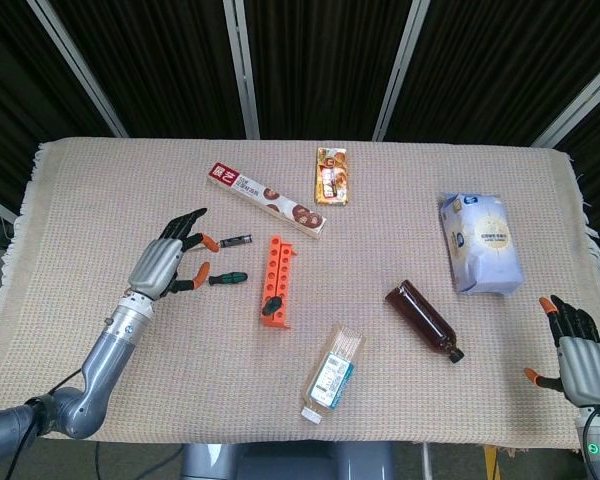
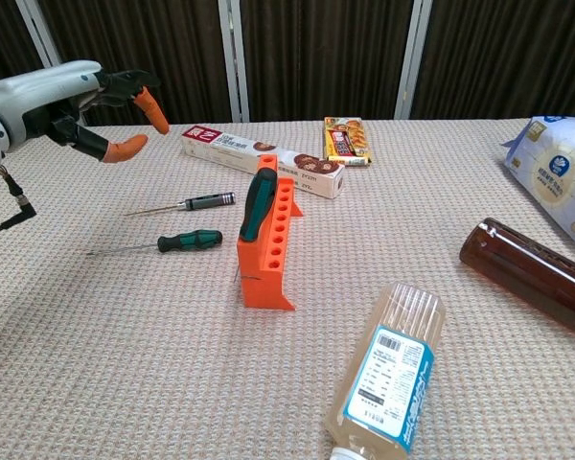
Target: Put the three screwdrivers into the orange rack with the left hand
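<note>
One green-handled screwdriver [image 2: 260, 203] stands tilted in the orange rack [image 2: 266, 245] — two others [image 2: 194, 240] [image 2: 203, 201] lie on the bench just left of it. We see the left hand [image 2: 72, 99] above them, fingers apart, empty; the right hand [image 1: 572, 355] rests spread, far right of the rack.

My left hand [image 1: 163, 266] has a smooth silver-grey shell over the back, black fingers [image 2: 125, 80] and orange fingertip caps. Its wrist is a ribbed metal cylinder on a glossy grey forearm, with a thin black cable trailing below. My right hand [image 1: 570, 350] has the same grey shell, black fingers and orange tips.
</note>
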`<state>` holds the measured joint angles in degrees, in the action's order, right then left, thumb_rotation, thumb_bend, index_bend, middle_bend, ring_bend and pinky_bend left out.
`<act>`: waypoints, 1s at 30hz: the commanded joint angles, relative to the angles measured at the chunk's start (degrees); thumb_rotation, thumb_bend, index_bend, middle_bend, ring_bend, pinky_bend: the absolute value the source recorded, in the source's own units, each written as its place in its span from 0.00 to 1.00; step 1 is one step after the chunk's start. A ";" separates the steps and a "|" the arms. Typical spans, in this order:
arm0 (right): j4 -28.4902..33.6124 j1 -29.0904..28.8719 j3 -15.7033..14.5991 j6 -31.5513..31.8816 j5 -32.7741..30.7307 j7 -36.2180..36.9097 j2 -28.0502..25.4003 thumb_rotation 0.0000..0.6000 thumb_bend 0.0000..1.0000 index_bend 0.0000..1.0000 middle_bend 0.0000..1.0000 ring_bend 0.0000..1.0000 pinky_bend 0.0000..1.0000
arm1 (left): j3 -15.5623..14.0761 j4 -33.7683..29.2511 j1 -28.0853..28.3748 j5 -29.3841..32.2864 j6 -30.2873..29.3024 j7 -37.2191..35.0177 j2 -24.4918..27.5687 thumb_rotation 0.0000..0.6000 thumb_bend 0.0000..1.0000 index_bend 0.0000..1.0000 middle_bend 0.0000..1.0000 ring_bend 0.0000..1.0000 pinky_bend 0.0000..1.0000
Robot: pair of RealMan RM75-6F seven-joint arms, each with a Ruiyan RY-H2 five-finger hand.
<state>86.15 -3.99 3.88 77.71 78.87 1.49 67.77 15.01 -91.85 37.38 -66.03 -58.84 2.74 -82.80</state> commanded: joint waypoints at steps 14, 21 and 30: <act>-0.16 0.99 -0.19 1.32 -0.07 0.36 -0.15 1.00 0.00 0.00 0.00 0.00 0.00 | -4.48 11.84 17.57 24.90 4.86 46.85 -9.33 1.00 0.34 0.43 0.00 0.00 0.00; -0.18 1.14 -0.19 1.44 -0.08 0.42 -0.30 1.00 0.00 0.00 0.00 0.00 0.00 | -6.08 15.50 20.53 28.43 2.26 53.86 -14.64 1.00 0.32 0.43 0.00 0.00 0.00; -0.42 1.19 -0.13 1.24 -0.25 0.81 -0.31 1.00 0.00 0.00 0.00 0.00 0.00 | -7.00 16.31 21.14 28.99 -0.08 56.01 -17.81 1.00 0.22 0.42 0.00 0.00 0.00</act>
<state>85.75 -2.79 3.74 78.96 78.61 2.29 67.45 8.09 -75.74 58.53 -37.15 -58.67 58.63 -100.36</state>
